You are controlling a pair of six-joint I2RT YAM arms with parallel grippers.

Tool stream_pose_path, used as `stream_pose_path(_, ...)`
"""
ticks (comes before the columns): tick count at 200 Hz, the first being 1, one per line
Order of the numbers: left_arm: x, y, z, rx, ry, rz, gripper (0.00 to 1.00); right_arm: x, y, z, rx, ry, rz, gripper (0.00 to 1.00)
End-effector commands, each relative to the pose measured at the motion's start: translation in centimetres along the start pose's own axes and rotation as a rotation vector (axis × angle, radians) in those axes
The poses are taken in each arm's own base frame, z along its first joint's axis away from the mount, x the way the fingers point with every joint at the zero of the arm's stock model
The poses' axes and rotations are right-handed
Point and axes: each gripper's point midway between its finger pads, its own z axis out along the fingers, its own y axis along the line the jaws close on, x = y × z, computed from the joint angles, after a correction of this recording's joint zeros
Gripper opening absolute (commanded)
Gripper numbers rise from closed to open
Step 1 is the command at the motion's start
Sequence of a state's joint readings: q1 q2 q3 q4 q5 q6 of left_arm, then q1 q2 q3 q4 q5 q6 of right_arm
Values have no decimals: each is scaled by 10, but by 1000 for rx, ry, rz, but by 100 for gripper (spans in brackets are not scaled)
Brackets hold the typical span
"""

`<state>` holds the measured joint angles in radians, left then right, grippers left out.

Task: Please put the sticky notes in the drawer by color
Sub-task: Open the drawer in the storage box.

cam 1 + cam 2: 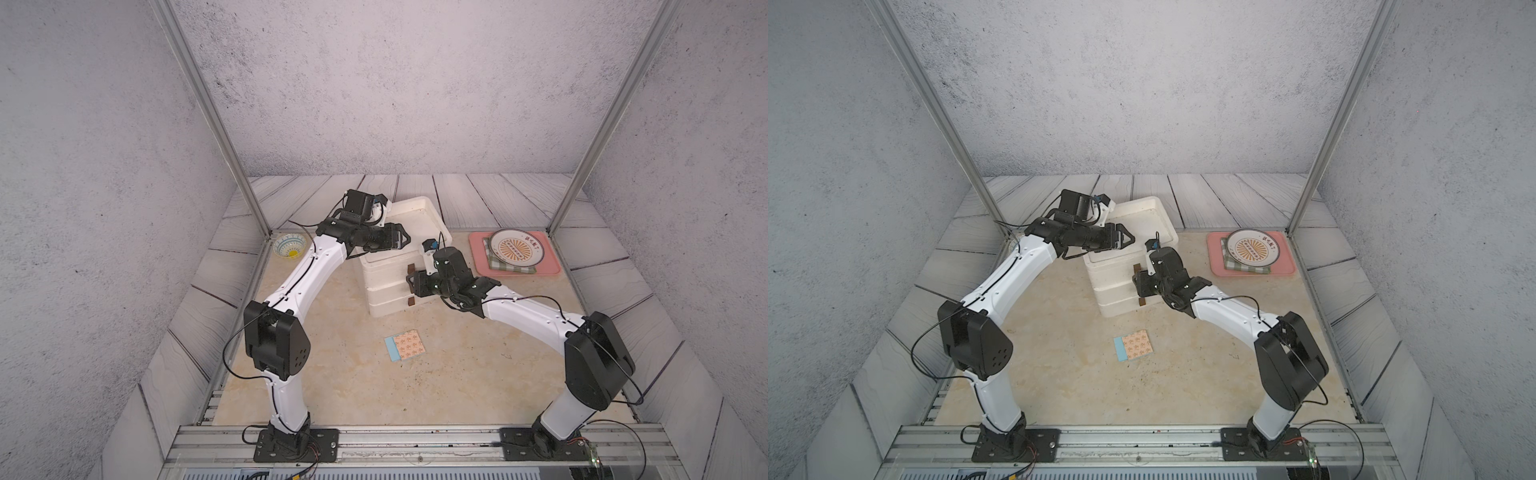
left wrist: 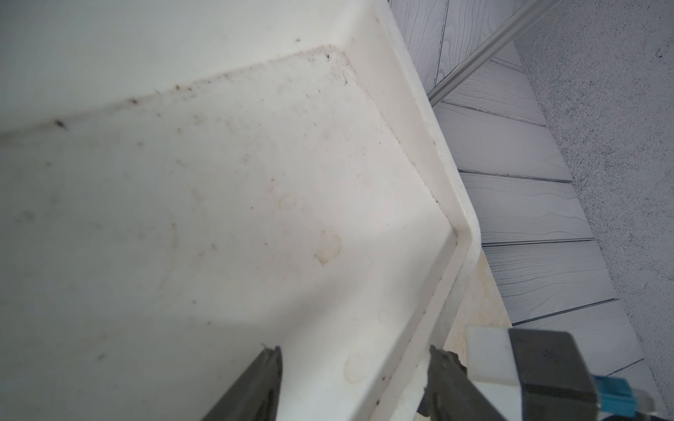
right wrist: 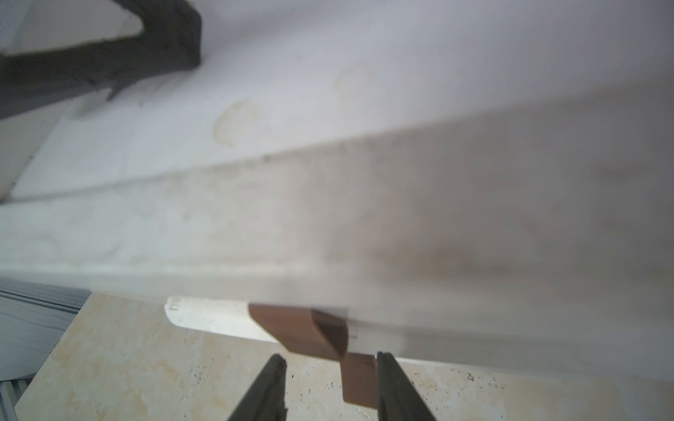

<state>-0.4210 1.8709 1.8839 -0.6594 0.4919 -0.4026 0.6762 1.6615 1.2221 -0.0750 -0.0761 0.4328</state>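
Grippers at the white three-drawer cabinet [image 1: 386, 291]
Right gripper [image 3: 330, 355] open around a blurry brown tab handle [image 3: 359, 379], hiding drawer fronts; left gripper [image 2: 354, 351] open over the rim [image 2: 419, 120]. Orange-patterned sticky note [image 1: 409, 345] lies in front, pink tray [image 1: 550, 259] aside.

Only 1 item bears writing. The round white ceramic plate with an orange sunburst centre [image 1: 516, 248] [image 1: 1255, 247], to the right of the white 3-drawer plastic cabinet [image 1: 386, 291] [image 1: 1115, 291], carries 4 red characters on its rim, too small to read. A dark ring around the sunburst may hold lettering, also illegible. In front of the cabinet, the square orange-patterned paper pad with a light blue edge [image 1: 409, 345] [image 1: 1138, 345] shows repeated motifs, not readable.
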Motion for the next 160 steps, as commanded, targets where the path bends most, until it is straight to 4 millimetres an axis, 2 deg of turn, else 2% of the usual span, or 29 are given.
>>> stream_pose_path(1, 33, 13, 4, -17, 127, -41, 67, -11, -2, 1, 20, -21, -25, 44)
stream_pose_path(41, 34, 23, -1, -37, 133, -23, 68, -19, 0, 2, 18, -50, -33, 44)
stream_pose_path(114, 41, 41, 3, 18, 136, -120, 68, -28, 5, 16, 1, -52, -42, 43)
stream_pose_path(160, 43, 51, 6, 20, 149, -158, 68, -33, 3, 14, 13, -75, -55, 35)
